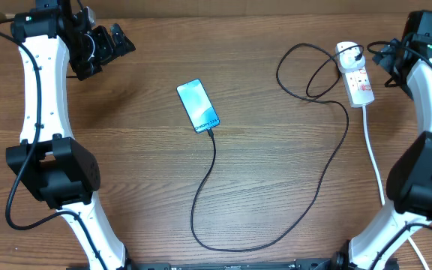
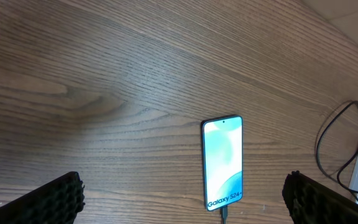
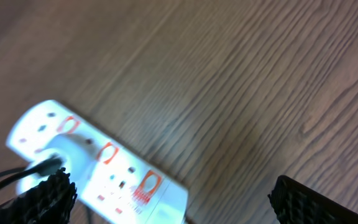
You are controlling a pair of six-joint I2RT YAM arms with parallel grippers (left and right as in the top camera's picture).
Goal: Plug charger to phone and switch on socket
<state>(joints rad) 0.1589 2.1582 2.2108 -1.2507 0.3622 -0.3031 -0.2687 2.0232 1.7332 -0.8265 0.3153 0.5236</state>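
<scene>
A wood-grain table carries everything. Near its middle a phone lies flat, screen up and lit cyan (the text end points toward the near edge). A black charger cable meets that end, sweeps in a wide loop and coils beside a white power strip at the far right. The strip's white cord trails toward the near edge.

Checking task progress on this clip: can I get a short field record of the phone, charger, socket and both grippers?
phone: flat on table, screen lit
charger: tip at phone's lower short end, appears plugged in; cable loops round to the socket
socket: white plug in it; switch state cannot be told
left gripper: open, empty, away from phone
right gripper: open, empty, near socket
</scene>
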